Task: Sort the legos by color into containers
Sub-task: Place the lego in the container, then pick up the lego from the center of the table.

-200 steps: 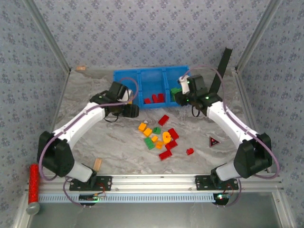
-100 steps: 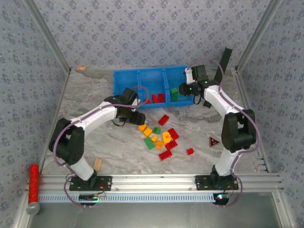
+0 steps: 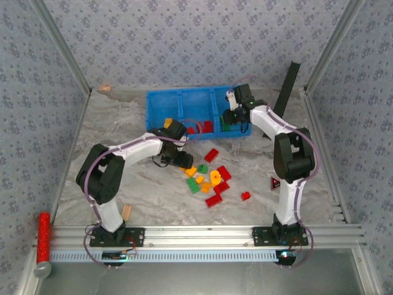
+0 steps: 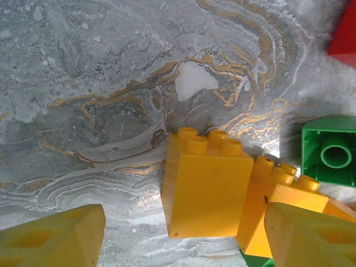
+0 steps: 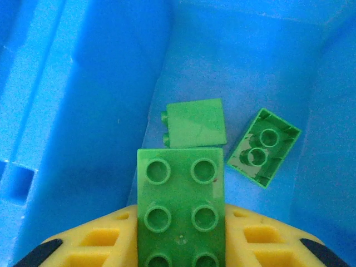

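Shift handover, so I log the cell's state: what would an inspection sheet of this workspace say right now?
Surface: marbled table, no damage seen.
Job's things: blue bin, colours apart in its compartments; loose legos in front of it.
Clutter: wooden block, red cylinder, triangular marker.
Grippers: left gripper, jaws open over a yellow brick; right gripper, jaws on a green brick above the bin.
Cables: purple cable looped along each arm, no snag seen.
Surroundings: patterned walls, metal frame.

You have one blue bin (image 3: 156, 109) of three compartments (image 3: 161, 106); loose on the table (image 3: 166, 203), five red bricks (image 3: 211, 155) and two green bricks (image 3: 193, 185).
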You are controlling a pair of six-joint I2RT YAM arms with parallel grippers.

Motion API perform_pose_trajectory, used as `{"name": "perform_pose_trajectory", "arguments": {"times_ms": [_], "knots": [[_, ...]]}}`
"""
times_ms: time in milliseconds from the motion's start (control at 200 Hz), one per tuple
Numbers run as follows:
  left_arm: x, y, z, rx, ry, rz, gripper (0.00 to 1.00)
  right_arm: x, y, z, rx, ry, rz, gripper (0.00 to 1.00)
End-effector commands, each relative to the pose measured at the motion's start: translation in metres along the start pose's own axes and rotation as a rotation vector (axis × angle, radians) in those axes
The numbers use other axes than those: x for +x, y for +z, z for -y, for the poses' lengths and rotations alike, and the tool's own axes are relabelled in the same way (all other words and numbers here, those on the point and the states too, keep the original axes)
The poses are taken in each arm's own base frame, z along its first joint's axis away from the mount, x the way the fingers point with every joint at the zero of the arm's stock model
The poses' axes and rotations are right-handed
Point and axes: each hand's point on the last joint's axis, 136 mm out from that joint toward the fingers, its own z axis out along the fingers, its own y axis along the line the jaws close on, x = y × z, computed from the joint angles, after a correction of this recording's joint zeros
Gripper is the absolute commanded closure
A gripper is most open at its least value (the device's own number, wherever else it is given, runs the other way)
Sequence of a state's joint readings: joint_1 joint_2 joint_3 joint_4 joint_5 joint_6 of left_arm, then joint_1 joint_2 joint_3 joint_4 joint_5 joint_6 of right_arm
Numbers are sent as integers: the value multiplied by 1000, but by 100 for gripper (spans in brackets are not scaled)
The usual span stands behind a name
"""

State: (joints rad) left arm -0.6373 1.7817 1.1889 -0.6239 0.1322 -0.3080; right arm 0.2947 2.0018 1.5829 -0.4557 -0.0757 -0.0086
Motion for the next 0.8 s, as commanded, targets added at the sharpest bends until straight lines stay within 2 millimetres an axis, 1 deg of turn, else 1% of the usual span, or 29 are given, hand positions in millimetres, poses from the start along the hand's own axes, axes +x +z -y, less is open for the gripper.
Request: {"name": "perform_pose_trajectory", "arguments": {"times_ms": [0,80,170,370,615,795], "knots": [[-6,3,7,21,4,3,25,-3,-1,5,29,-22,-18,60],[-5,7,7,22,3,-2,25,-3,-1,5,30,-26,-19,56],[-4,10,5,16,-3,-7,25,-3,-3,6,33,-28,-23,54],[-3,16,0,-10,-11,-10,26,-5,-15,0,36,-50,-13,47],[4,24,-9,-22,-34,-27,31,-4,-35,-2,45,-57,1,43],[9,27,-22,-25,-67,-32,34,-2,-44,-3,56,-56,9,41]]}}
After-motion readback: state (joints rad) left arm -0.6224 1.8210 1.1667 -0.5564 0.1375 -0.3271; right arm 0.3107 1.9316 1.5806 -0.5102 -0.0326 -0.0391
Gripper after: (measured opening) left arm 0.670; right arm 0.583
